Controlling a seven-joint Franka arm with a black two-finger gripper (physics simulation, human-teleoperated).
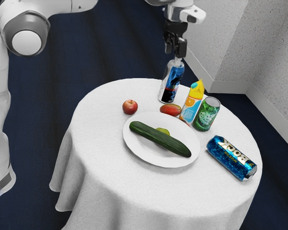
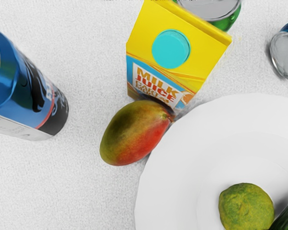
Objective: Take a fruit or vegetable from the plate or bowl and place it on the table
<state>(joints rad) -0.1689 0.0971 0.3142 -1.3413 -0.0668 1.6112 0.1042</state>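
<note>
Green cucumber (image 1: 160, 139) lies slantwise across white plate (image 1: 135, 149), lime (image 2: 246, 208) close beside it. Your gripper (image 1: 176, 57) hangs high near upright blue can (image 1: 171, 85); plate sits off toward exterior camera. Cannot tell if jaws are wide or narrow. Likely move: carry hand over plate, grip across cucumber's long axis.

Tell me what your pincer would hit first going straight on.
Probably the yellow juice carton, which my pincer points down toward in the wrist view; depth is unclear, so it might pass beside it.
</note>
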